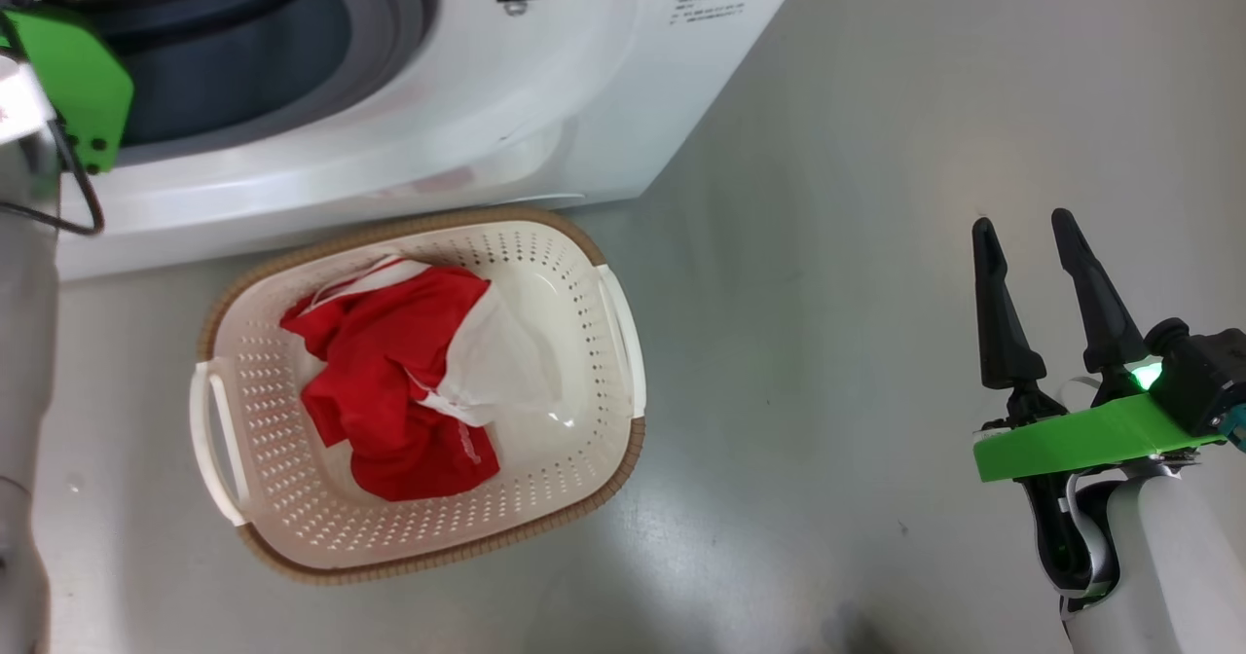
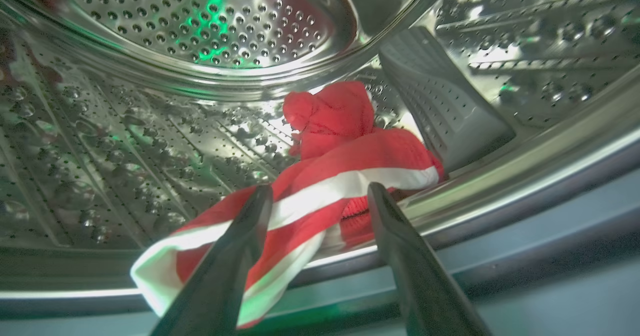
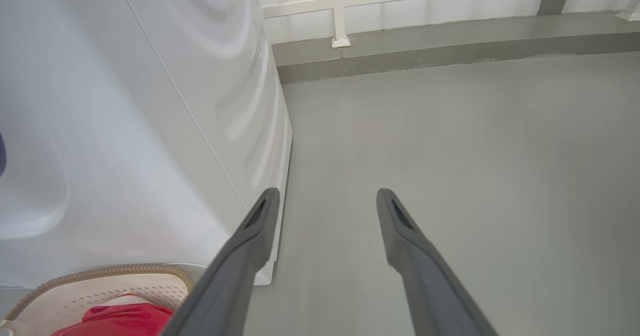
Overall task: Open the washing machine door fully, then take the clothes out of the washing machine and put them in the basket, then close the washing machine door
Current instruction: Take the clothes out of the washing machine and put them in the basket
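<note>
Bright even light, green glints on the steel drum [image 2: 215, 26], wide-angle distortion at wrist-view edges.

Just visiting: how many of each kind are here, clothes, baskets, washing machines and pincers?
Garments: 2 (basket garment, drum garment)
Basket: 1
Washing machine: 1
Pincers: 2 (left pincer, right pincer)
Total: 6

Laundry area, sparsely fitted: white front-loading washing machine [image 1: 584, 80] upper left, basket [image 1: 292, 484] before it, plain grey floor [image 1: 876, 245], white railing [image 3: 340, 11] along the wall.
</note>
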Motion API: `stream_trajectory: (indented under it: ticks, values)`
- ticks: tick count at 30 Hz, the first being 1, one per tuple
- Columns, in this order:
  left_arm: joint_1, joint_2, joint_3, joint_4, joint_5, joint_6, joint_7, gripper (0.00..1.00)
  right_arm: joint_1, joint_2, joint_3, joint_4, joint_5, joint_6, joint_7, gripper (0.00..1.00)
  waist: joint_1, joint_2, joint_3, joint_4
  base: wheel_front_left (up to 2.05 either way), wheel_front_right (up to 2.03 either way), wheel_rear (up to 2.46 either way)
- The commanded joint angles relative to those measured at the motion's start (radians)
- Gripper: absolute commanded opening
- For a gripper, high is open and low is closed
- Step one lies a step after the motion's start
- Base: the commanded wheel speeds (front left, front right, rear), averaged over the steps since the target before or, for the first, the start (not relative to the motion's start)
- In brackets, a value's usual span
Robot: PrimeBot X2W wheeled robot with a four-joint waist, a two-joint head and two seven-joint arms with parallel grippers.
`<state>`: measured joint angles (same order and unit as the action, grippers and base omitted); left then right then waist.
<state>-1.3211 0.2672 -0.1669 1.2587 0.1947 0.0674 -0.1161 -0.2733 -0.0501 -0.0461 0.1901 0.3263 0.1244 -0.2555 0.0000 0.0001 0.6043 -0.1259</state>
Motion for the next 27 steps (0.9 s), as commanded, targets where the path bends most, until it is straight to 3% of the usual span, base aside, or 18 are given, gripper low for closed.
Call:
stream_trajectory:
  ticks: [1,13,14,15,19,20,27]
  values:
    - [-0.024,0.061,-0.003,-0.007,0.019,0.015,0.017,1.0,-0.002,0.0,0.027,-0.024,0.023,0.006,-0.006,1.0,0.0,-0.0001,0.018,-0.015,0.0,0.0,0.0]
    - [-0.059,0.098,-0.047,0.023,0.038,0.041,0.094,1.0,-0.013,0.0,0.04,-0.026,0.03,0.006,-0.006,1.0,0.0,-0.0001,0.033,-0.03,0.0,0.0,0.0]
    - [-0.059,0.099,-0.048,0.024,0.036,0.044,0.093,0.86,-0.013,0.0,0.041,-0.026,0.03,0.006,-0.006,1.0,0.0,-0.0001,0.033,-0.03,0.0,0.0,0.0]
    - [-0.059,0.1,-0.05,0.025,0.035,0.046,0.094,0.62,-0.013,0.0,0.042,-0.026,0.03,0.006,-0.006,1.0,0.0,-0.0001,0.032,-0.03,0.0,0.0,0.0]
    - [-0.059,0.105,-0.056,0.027,0.03,0.054,0.092,0.05,-0.012,0.0,0.043,-0.027,0.029,0.006,-0.006,1.0,0.0,-0.0001,0.03,-0.03,0.0,0.0,0.0]
    - [-0.059,0.106,-0.057,0.027,0.028,0.054,0.09,0.0,-0.012,0.0,0.043,-0.027,0.029,0.006,-0.006,1.0,0.0,-0.0001,0.029,-0.03,0.0,0.0,0.0]
    - [-0.056,0.108,-0.043,0.029,-0.012,0.041,0.03,0.0,-0.012,0.0,0.043,-0.022,0.026,0.006,-0.006,1.0,0.0,-0.0001,0.017,-0.024,0.0,0.0,0.0]
